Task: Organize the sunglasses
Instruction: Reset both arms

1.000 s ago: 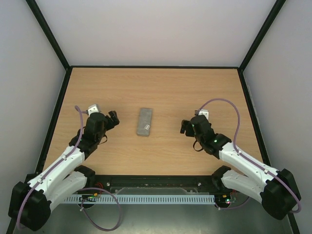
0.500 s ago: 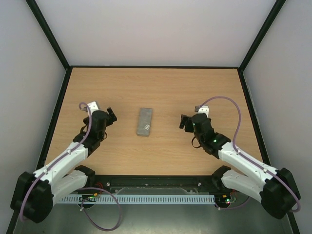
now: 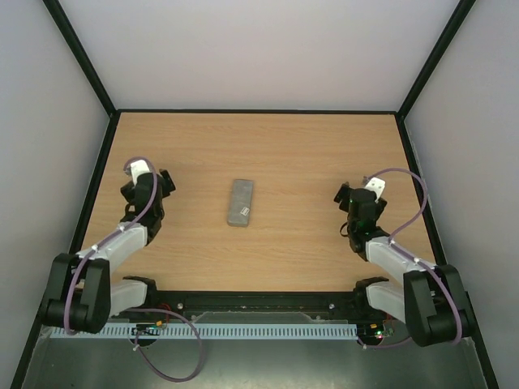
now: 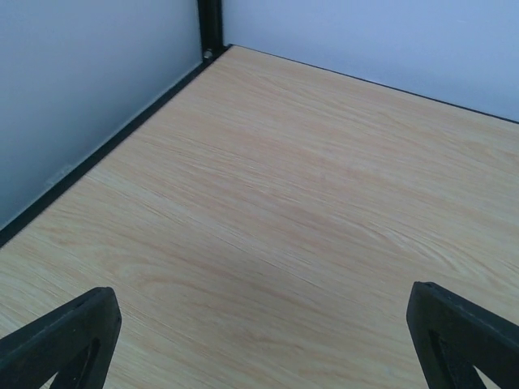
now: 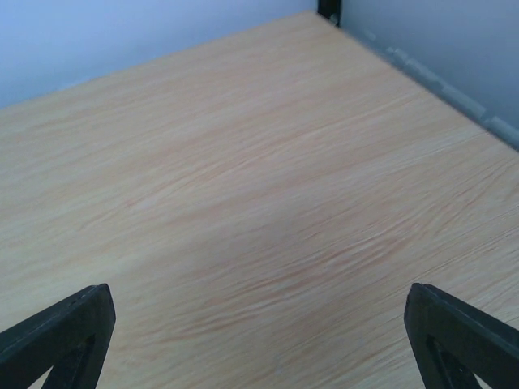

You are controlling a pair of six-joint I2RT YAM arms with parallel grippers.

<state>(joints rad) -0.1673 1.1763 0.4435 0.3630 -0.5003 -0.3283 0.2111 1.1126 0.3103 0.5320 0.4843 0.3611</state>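
Note:
The sunglasses do not show in any view. The grey rectangular case (image 3: 240, 202) lies closed at the middle of the wooden table (image 3: 284, 154), with a small white label on its lid. My left gripper (image 3: 162, 180) is open and empty, well to the left of the case. In the left wrist view its fingertips (image 4: 77, 324) stand wide apart over bare wood, so the left gripper (image 4: 263, 324) holds nothing. My right gripper (image 3: 345, 197) is open and empty, well to the right of the case, and the right wrist view shows the gripper (image 5: 259, 324) over bare wood.
Black frame rails (image 3: 89, 203) and pale walls bound the table on the left, right and back. The left wall's base (image 4: 97, 154) shows in the left wrist view, and the right wall's base (image 5: 438, 89) in the right wrist view.
Both arms have drawn back from the case. The left gripper moved left and slightly back, the right gripper moved right. The case has not moved.

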